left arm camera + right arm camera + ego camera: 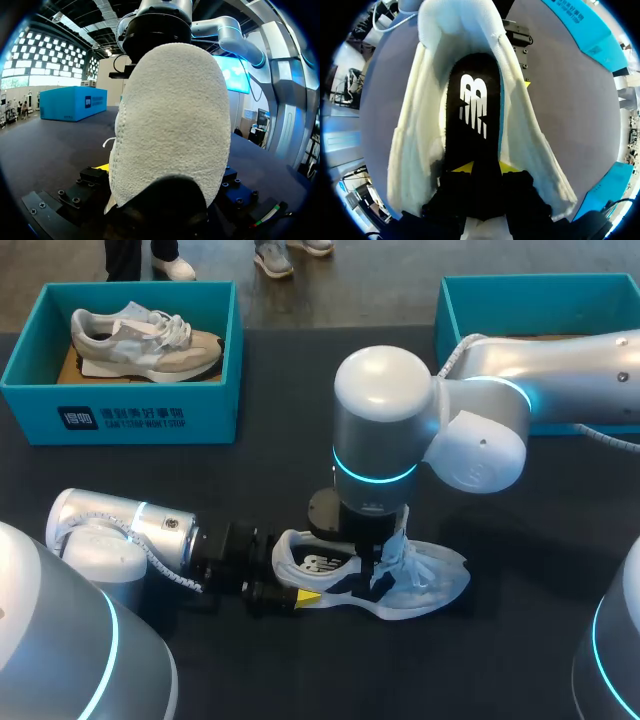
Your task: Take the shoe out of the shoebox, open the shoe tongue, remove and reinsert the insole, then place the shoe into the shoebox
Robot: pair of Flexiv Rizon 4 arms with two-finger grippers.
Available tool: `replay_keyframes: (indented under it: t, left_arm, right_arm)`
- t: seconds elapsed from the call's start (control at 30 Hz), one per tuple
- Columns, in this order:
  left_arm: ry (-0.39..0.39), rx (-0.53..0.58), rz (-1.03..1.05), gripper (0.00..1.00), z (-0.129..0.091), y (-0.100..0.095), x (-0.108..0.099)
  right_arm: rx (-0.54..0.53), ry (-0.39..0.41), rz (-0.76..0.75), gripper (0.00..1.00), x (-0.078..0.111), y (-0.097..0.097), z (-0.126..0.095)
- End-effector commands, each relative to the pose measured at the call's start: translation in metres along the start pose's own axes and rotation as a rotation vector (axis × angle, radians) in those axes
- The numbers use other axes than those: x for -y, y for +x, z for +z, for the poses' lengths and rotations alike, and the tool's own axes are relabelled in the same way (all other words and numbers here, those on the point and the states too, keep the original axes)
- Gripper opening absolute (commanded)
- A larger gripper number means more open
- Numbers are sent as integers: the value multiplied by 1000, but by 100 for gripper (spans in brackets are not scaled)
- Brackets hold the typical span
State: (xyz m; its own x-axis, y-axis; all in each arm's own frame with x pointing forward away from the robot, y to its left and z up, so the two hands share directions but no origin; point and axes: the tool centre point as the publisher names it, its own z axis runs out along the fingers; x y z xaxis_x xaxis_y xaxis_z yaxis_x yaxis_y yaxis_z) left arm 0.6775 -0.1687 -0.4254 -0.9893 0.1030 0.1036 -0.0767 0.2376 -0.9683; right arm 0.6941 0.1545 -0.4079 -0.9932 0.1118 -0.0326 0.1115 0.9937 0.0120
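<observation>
White shoe (430,575) on dark table (285,465): heel clamped in left claw (298,585); right claw (481,167) part open over black insole (472,100) inside shoe opening. Teal shoebox (130,420) well apart.

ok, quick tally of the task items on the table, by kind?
Shoeboxes: 2 (left shoebox, right shoebox, both teal)
Shoes: 2 (grey shoe in the left shoebox, white shoe on the table)
Insoles: 1 (black insole, lying in the white shoe)
Total: 5
</observation>
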Motion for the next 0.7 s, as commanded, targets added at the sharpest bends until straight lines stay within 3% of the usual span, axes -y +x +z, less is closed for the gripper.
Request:
replay_keyframes:
  t: [0.03, 0.4, 0.7]
  left_arm:
    - [-1, 1, 1, 0, 3, 1, -3]
    - [-1, 1, 1, 0, 3, 1, -3]
    - [-1, 1, 1, 0, 3, 1, -3]
  right_arm:
    - [-26, 2, -1, 26, -6, 1, 18]
    - [-135, 26, -1, 25, -6, 20, 31]
    - [-192, 42, -5, 10, -5, 40, 36]
